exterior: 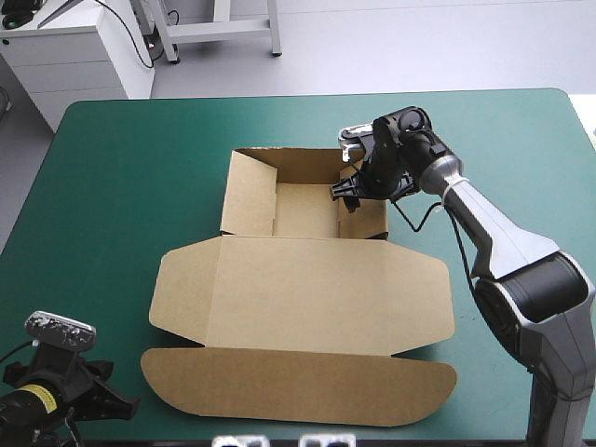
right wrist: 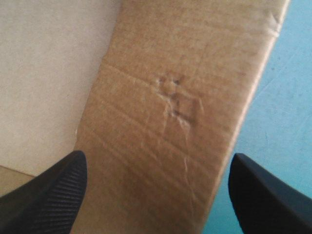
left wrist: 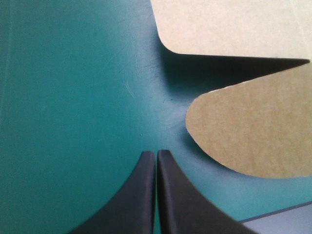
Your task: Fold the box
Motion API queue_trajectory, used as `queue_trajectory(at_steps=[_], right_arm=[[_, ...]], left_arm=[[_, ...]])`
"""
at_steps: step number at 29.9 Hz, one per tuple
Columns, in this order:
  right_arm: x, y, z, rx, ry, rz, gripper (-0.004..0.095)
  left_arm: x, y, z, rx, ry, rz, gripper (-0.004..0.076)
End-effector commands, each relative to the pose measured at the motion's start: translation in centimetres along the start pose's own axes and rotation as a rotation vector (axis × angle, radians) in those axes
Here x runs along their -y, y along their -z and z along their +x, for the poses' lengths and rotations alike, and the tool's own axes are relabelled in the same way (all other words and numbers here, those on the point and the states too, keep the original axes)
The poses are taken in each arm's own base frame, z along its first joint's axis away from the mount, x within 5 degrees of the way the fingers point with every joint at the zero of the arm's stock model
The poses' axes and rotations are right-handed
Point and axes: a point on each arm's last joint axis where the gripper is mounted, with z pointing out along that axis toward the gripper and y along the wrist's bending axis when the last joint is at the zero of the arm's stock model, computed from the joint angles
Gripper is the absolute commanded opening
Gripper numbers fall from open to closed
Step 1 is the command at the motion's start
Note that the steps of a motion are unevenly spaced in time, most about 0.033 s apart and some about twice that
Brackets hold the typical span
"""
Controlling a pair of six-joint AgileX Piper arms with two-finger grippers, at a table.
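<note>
— Start at the left. How does the left claw [exterior: 126, 402] stand?
— Its black fingers [left wrist: 136, 200] are pressed together with nothing between them. It sits low at the near left corner of the table [exterior: 112, 177], over bare teal-green cover [left wrist: 73, 97], just beside the rounded end of the front flap [exterior: 298, 386].
— And the box [exterior: 307, 279]?
— Mid-table. Its tray half lies toward the far edge, with the left and far walls raised. The lid lies flat toward the near edge, and the front flap nearly reaches that edge.
— The right claw [exterior: 346, 191]?
— Spread wide, gripping nothing. The right arm [exterior: 503, 242] reaches in from the near right, its wrist bent down over the tray's right wall [right wrist: 180, 122]. One finger is inside the tray and one outside, above the cover. I cannot tell whether either touches the board.
— Room to move?
— Bare cover lies left and right of the box, and beyond the tray to the far edge.
</note>
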Motion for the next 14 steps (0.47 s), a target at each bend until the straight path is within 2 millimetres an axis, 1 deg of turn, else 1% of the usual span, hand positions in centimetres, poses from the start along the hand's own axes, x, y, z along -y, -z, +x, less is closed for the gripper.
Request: queue_trajectory(at_steps=[1,3,6,7,9,10,12,14], right_arm=[[1.0,2.1,-0.8,0.092,-0.048,-0.046,0.0723],[1.5,1.7,-0.9,0.088,-0.053,-0.044,0.0653],[1.7,1.6,-0.9,0.087,-0.036,-0.033,0.0439],[1.8,1.6,-0.9,0.088,-0.032,-0.026,0.0335],[1.8,1.6,-0.9,0.084,-0.024,-0.023,0.0201],[1.8,1.6,-0.9,0.084,-0.009,-0.023,0.0108],[1.8,1.6,-0.9,0.084,-0.009,-0.023,-0.0008],[1.8,1.6,-0.8,0.082,-0.004,-0.02,-0.0019]], left_arm=[[-0.1,0.3,-0.1,-0.019,0.018,-0.009,-0.0008],[-0.1,0.3,-0.1,-0.012,0.02,-0.005,-0.0008],[0.1,0.3,-0.2,-0.009,0.026,0.013,-0.0008],[0.2,0.3,-0.2,-0.009,0.03,0.028,-0.0008],[0.5,0.3,-0.2,-0.008,0.04,0.056,-0.0008],[0.7,0.3,-0.2,-0.007,0.049,0.083,-0.0008],[1.1,0.3,-0.2,-0.005,0.055,0.126,-0.0008],[1.3,0.4,-0.3,-0.004,0.063,0.149,-0.0008]])
